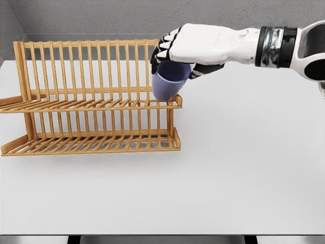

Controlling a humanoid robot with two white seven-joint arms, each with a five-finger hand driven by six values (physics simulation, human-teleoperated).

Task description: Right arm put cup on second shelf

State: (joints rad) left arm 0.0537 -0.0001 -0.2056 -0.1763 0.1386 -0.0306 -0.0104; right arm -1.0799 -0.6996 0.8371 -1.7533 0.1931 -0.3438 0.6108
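From the head camera, the right hand is reaching in from the right edge and is wrapping its fingers around the upper part of a pale purple cup, clamped on it from above. The cup is hanging below the palm, tilted, with its long axis running down and to the left. Its lower end is sitting at the front rail of the upper tier, at the right end of a wooden dish rack. Whether the cup is already touching the slats or just above them cannot be told from this angle.

The relation that is mattering most is cup to upper tier: the cup is directly beneath the hand and right at the tier's right corner, near its outer edge, so a release here is looking risky unless the cup is first brought further in over the slats. The lower tier is lying well below.

The rack is standing on a white table. The left arm is not showing. No brand, label or writing is readable anywhere.
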